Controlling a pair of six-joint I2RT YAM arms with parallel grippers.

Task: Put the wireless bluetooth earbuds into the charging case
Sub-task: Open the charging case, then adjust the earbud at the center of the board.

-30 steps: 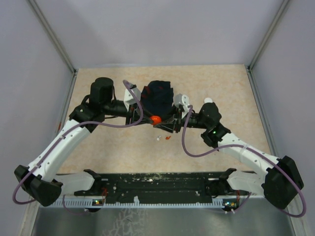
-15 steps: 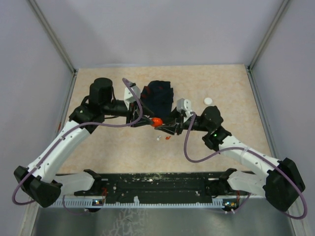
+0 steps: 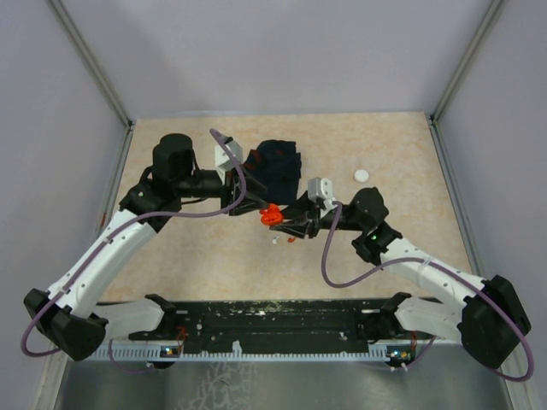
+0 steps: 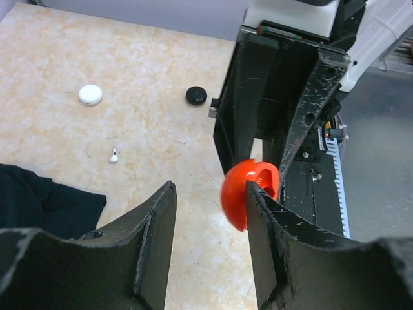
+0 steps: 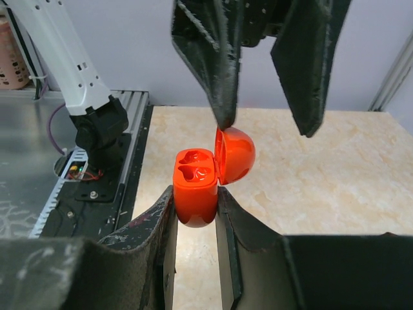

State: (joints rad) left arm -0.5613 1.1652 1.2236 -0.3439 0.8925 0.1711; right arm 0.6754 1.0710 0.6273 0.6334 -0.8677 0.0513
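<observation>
The red charging case [image 5: 195, 187] is clamped upright between my right gripper [image 5: 195, 201] fingers, held above the table. Its lid [image 5: 235, 155] stands open and both sockets are empty. My left gripper [image 4: 210, 216] is open. One of its fingertips [image 5: 224, 119] touches the lid's top edge, and the lid [image 4: 240, 194] shows against that finger in the left wrist view. In the top view the case [image 3: 271, 213] hangs between my left gripper [image 3: 256, 203] and my right gripper [image 3: 282, 221]. A white earbud [image 3: 275, 242] and a red earbud [image 3: 292, 240] lie on the table just below it. Another white earbud shows in the left wrist view. No black earbud shows.
A dark navy cloth [image 3: 278, 165] lies behind the grippers. A white disc [image 3: 362, 175] sits to the right of it. The left wrist view shows the white disc [image 4: 91, 94] and a black disc [image 4: 197, 95]. The black rail [image 3: 273, 320] runs along the near edge.
The case's lid has swung open. My right gripper has barely shifted with the case. My left wrist has drawn back a little.
</observation>
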